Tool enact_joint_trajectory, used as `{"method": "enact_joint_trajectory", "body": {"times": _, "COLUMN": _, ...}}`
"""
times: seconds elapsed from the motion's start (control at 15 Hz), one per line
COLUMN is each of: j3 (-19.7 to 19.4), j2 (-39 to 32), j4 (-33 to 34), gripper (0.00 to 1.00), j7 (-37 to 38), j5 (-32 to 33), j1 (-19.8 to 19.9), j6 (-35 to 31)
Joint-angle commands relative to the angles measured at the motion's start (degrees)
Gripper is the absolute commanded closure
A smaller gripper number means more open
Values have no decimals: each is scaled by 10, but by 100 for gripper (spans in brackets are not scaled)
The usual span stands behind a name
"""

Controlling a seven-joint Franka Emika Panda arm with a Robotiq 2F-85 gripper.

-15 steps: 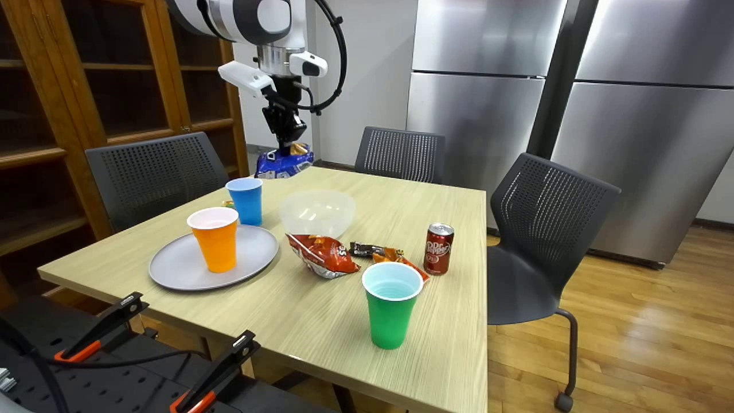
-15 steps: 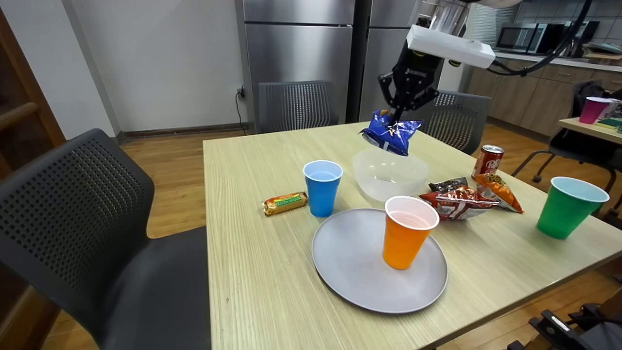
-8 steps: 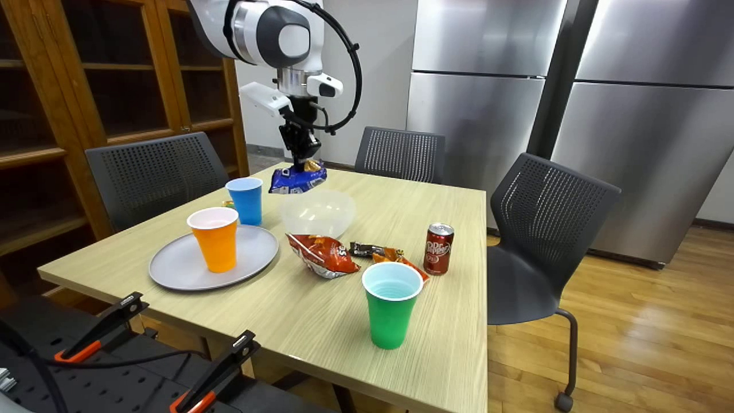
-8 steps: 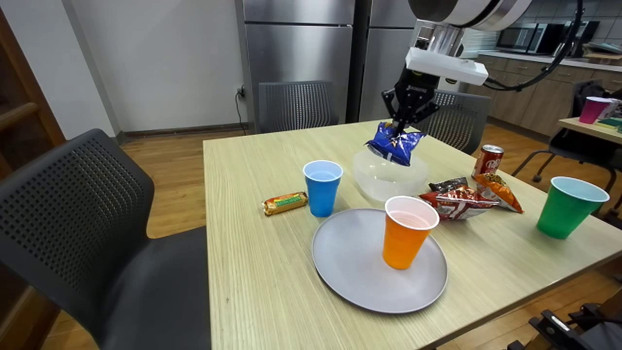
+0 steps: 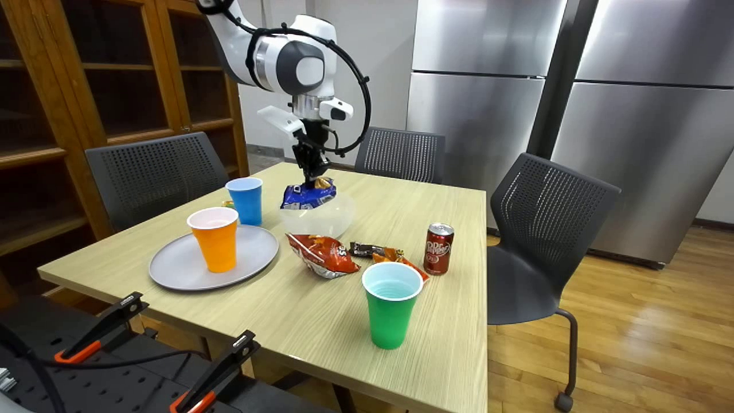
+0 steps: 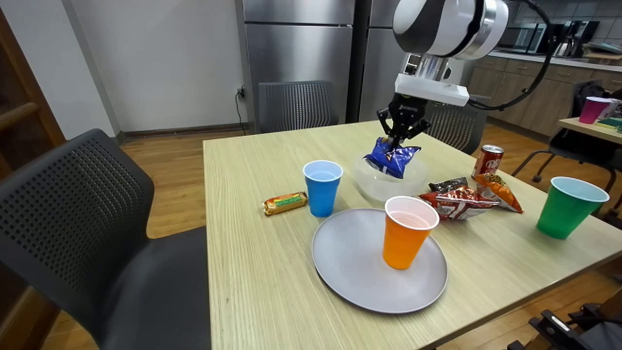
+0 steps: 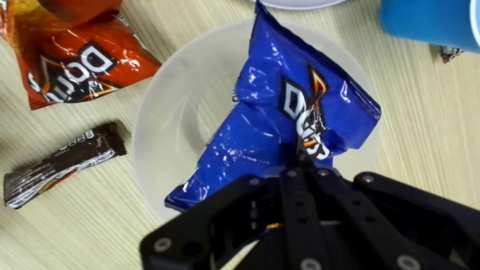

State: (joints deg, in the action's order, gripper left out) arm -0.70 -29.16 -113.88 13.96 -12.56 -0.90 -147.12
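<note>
Blue bag (image 7: 262, 112) pinched above the bowl (image 7: 161, 123)

In the wrist view, a red bag (image 7: 80, 71) lies upper left on the bench (image 7: 75, 236), a dark bar (image 7: 63, 161) below. The bowl fills mid-frame under the blue bag; contact between them is unclear. The fingers (image 7: 296, 191), lower right of centre, stand narrow, pinching a fold of that bag. A cup (image 7: 427, 18) stands upper right. A good carry likely needs steady, light pressure, slow travel and corners clear of the bowl.

My fingers (image 6: 397, 135), in an exterior view, pinch a blue bag (image 6: 391, 161) over a translucent bowl (image 6: 381, 188). On the bench (image 6: 257, 277), an orange cup (image 6: 405, 245) stands on a grey plate (image 6: 347, 267); near it is a blue cup (image 6: 321, 194), with a golden roll (image 6: 285, 203) just beside.
</note>
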Motion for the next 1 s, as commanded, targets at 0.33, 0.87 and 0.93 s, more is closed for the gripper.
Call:
{"method": "enact_joint_trajectory", "body": {"times": 0.33, "j3": -20, "j2": -90, "j4": 81, "gripper": 100, "j7": 49, "j5": 12, "j1": -14, "j6": 30}}
{"method": "enact_joint_trajectory", "body": {"times": 0.87, "j3": -21, "j2": -129, "j4": 114, "gripper": 100, "j7": 78, "j5": 2, "j1": -16, "j6": 37}}
{"method": "enact_joint_trajectory", "body": {"times": 0.93, "j3": -21, "j2": -129, "j4": 114, "gripper": 100, "j7": 80, "j5": 2, "j1": -16, "j6": 37}}
